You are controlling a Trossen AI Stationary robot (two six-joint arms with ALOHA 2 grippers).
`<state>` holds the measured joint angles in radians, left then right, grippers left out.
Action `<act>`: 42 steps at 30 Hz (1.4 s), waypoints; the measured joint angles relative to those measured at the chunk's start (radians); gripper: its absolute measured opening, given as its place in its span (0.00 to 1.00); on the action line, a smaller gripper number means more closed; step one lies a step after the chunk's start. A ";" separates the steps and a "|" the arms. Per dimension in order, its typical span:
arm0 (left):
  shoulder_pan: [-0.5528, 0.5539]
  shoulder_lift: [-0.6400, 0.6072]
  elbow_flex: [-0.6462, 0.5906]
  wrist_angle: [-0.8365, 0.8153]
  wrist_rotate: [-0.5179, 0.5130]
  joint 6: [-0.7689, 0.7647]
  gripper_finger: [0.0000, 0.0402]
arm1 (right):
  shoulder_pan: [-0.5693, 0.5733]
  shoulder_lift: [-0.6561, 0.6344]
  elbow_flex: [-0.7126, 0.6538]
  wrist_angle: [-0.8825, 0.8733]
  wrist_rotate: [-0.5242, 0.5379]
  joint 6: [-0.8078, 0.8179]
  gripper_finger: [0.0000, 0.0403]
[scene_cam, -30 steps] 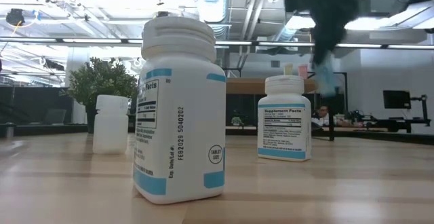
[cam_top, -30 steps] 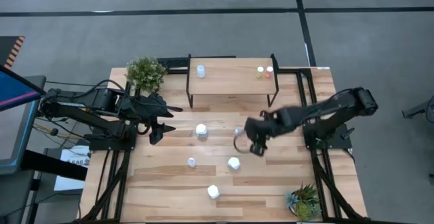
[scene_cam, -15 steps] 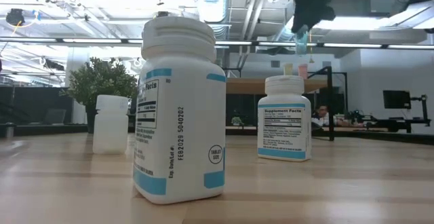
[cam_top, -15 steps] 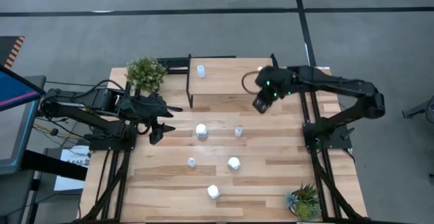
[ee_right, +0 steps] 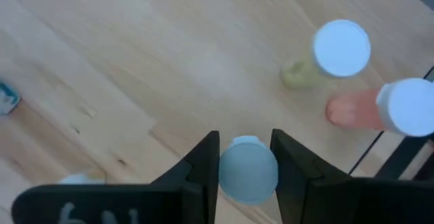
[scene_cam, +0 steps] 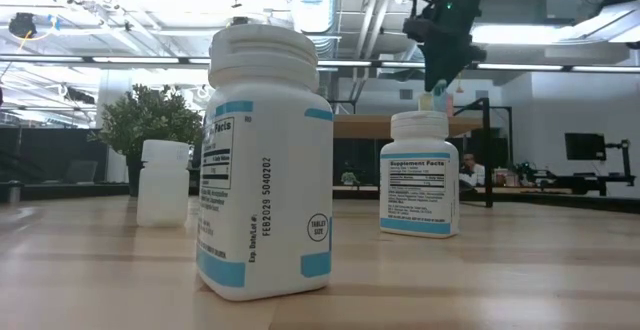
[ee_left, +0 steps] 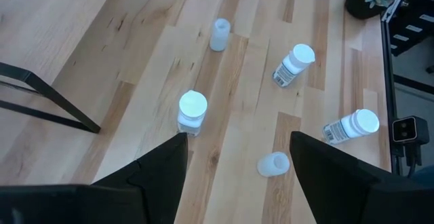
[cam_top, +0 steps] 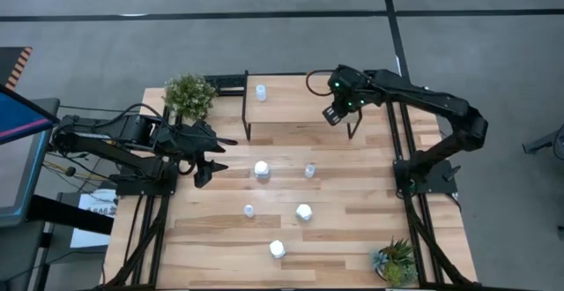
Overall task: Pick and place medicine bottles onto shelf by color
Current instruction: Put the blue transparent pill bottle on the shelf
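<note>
My right gripper [cam_top: 334, 114] is over the right part of the shelf [cam_top: 295, 106], shut on a small teal bottle with a pale cap [ee_right: 248, 170]. Beyond it a yellowish bottle [ee_right: 336, 53] and a reddish bottle [ee_right: 390, 106] stand on the shelf's right end. A white bottle [cam_top: 261, 92] stands on the shelf's left part. Several white and pale-blue bottles [cam_top: 262, 168] stand or lie on the table in front of the shelf. My left gripper [cam_top: 208, 160] is open at the table's left, clear of them. My right gripper pinches the teal bottle's upper end, just below the cap [ee_right: 248, 183], between its two fingers [ee_right: 203, 166], coming from above and pointing down. The bottle hangs upright below the fingers [scene_cam: 438, 88]. Whether its base touches the shelf top, I cannot tell.
Potted plants stand at the far left corner [cam_top: 189, 94] and the near right corner [cam_top: 394, 260]. The shelf's black legs [cam_top: 247, 115] stand on the table. The shelf's middle is bare wood [cam_top: 300, 93].
My right gripper has risen from above the table's middle and gone toward the far edge, carrying the teal bottle over the shelf's right part, then come down beside the yellowish and reddish bottles.
</note>
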<state>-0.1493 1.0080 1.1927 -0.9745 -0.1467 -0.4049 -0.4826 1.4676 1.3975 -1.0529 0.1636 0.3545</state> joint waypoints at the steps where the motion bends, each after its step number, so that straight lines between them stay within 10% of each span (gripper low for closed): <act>1: 0.000 0.000 0.000 0.000 0.000 0.000 0.61 | -0.004 0.006 0.000 0.004 0.000 -0.001 0.28; 42: 0.000 0.000 0.000 0.000 0.000 0.000 0.61 | -0.026 -0.008 0.000 0.037 0.022 -0.023 0.45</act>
<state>-0.1491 1.0080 1.1927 -0.9745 -0.1463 -0.4053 -0.5087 1.4595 1.3975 -1.0155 0.1856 0.3317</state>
